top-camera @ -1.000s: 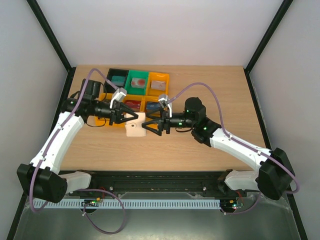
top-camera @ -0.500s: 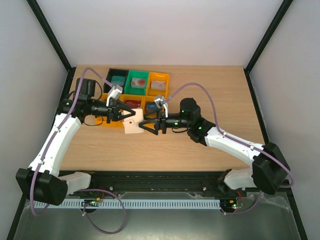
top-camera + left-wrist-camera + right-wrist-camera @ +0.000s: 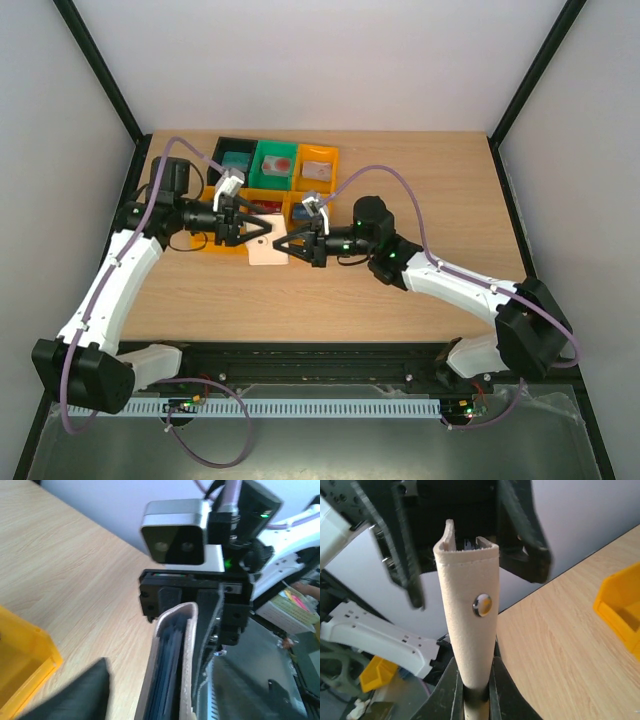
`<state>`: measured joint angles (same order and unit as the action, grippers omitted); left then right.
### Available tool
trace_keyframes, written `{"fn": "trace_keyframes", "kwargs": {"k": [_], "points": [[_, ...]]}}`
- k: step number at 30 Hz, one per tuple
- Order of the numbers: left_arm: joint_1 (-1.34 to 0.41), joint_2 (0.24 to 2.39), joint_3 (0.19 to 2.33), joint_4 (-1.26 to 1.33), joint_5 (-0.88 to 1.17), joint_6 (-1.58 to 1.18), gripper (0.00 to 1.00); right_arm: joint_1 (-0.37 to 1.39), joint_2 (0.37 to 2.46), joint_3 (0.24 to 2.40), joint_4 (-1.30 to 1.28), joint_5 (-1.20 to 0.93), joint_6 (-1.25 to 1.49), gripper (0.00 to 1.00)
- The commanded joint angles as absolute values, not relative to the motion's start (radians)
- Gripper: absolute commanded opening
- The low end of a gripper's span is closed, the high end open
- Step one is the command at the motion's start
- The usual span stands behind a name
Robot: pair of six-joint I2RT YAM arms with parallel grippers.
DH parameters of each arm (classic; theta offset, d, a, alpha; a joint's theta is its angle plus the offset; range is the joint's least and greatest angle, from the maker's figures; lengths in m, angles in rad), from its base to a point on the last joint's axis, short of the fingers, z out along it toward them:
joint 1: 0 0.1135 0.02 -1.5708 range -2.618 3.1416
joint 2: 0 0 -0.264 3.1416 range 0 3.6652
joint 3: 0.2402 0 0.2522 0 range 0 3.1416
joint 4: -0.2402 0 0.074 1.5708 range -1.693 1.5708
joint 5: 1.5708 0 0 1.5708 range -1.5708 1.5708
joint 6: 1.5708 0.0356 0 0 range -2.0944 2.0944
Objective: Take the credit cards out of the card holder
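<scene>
The tan-beige card holder (image 3: 267,250) is held edge-up above the table between both arms. My right gripper (image 3: 287,246) is shut on its right end; in the right wrist view the fingers (image 3: 451,692) pinch the holder (image 3: 467,605) below its metal snap. My left gripper (image 3: 254,228) stands open around the other end, its fingers (image 3: 402,555) spread wide on either side without pressing. The left wrist view shows dark grey-blue layers inside the holder (image 3: 172,650); I cannot tell whether they are credit cards. A teal card (image 3: 236,158) and a red card (image 3: 265,207) lie in bins.
A block of small bins stands behind the grippers: black (image 3: 222,146), green (image 3: 275,150) and orange (image 3: 320,153) at the back, yellow-orange ones (image 3: 222,248) in front. A yellow bin corner (image 3: 620,605) lies right of the holder. Black frame posts flank the table.
My right gripper moved left and shut on the holder's right end. My left gripper, shut on the holder before, has opened. The holder shifted slightly left.
</scene>
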<state>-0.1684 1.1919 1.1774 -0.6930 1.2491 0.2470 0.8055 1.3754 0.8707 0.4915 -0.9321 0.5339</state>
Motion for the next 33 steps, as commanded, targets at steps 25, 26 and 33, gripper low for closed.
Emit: {"fn": "trace_keyframes", "kwargs": {"k": [25,26,33], "points": [[-0.151,1.135,0.957,-0.364,0.812,-0.063,0.88,0.811,1.447,1.049,0.116,-0.442,0.707,0.02],[-0.157,1.138,0.944,-0.345,0.795,-0.079,0.88,0.811,1.45,1.05,0.125,-0.444,0.711,0.02],[-0.219,1.171,0.933,-0.3,0.673,-0.099,0.91,0.842,1.461,1.076,0.094,-0.401,0.683,0.02]]}}
